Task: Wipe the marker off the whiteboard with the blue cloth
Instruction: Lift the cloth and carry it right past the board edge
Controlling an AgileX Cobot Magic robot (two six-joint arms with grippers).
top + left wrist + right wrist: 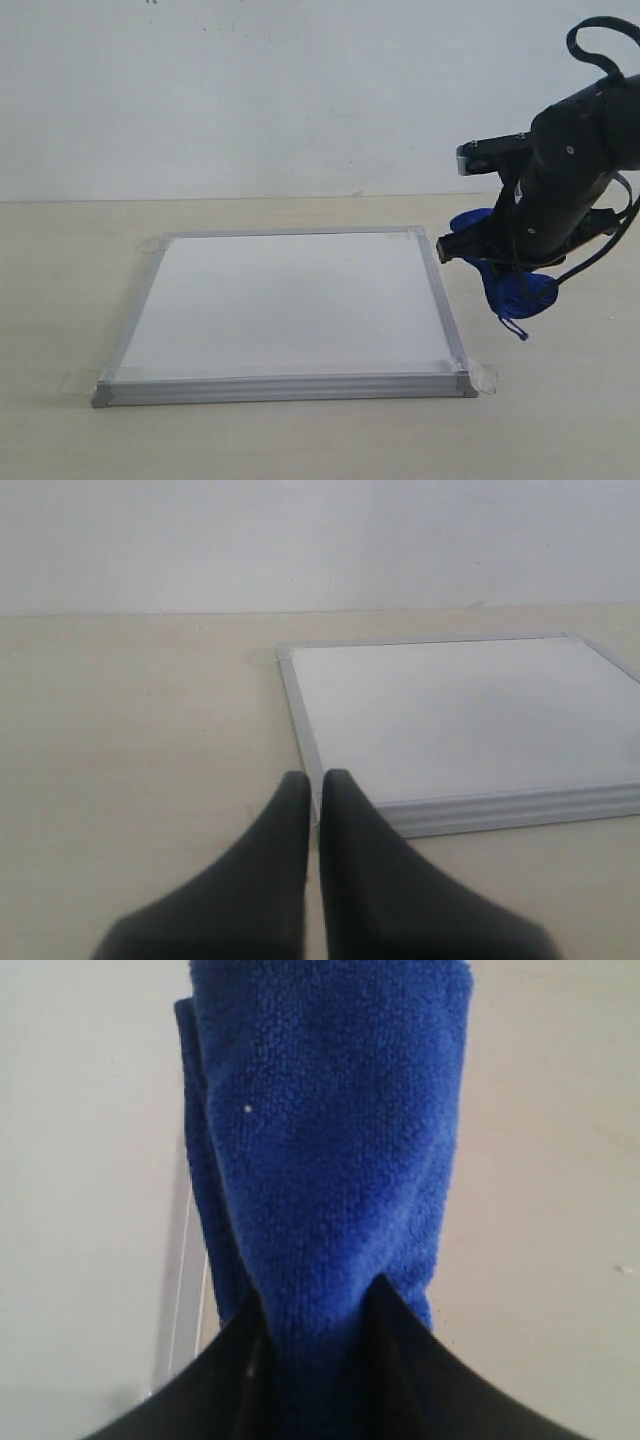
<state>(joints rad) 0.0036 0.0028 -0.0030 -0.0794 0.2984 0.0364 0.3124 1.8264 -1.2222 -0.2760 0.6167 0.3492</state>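
Observation:
The whiteboard (285,305) lies flat on the table, silver-framed, with tape tabs at its corners. Its white face shows no red marker line in any view. My right gripper (490,262) hangs just off the board's right edge, above the table, shut on the blue cloth (515,285), which droops below it. In the right wrist view the cloth (330,1140) fills the space between the black fingers (215,1380), with the board's frame (180,1270) beside it. In the left wrist view my left gripper (315,780) is shut on nothing, near the board's (460,715) near corner. It is out of the exterior view.
The beige table (300,440) extends around the board on all sides. A pale wall (250,90) rises behind it. The right arm's black body and cables (580,150) stand above the table's right side.

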